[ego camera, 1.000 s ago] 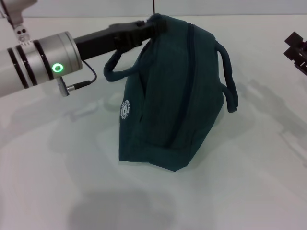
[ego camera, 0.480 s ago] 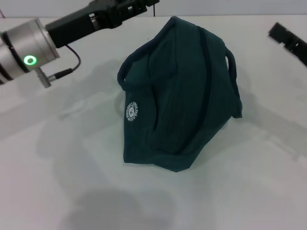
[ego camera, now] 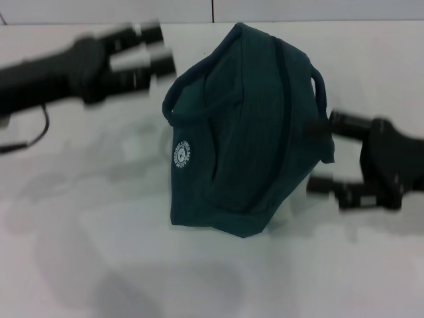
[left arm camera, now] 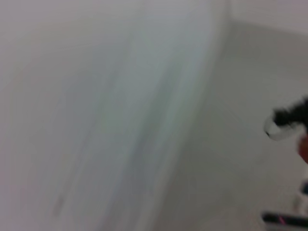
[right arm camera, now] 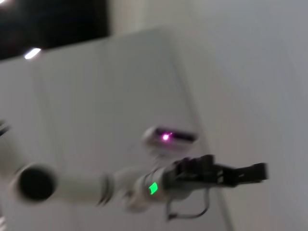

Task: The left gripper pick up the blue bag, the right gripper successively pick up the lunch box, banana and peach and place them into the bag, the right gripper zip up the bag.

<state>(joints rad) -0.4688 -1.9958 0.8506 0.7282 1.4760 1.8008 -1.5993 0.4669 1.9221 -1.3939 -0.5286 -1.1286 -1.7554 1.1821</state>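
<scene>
The blue bag point(ego camera: 248, 132) sat zipped and slumped on the white table point(ego camera: 99, 265). The left gripper point(ego camera: 156, 50) hung beside its upper left, fingers spread and empty. The right gripper point(ego camera: 324, 156) flanked the bag's right side, fingers apart, holding nothing.

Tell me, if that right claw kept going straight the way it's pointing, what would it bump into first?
Most likely the blue bag. The right gripper, fingers open, points at the bag's side just below its loop handle, with nothing visible between. Depth is unclear, so it might pass slightly in front.
</scene>
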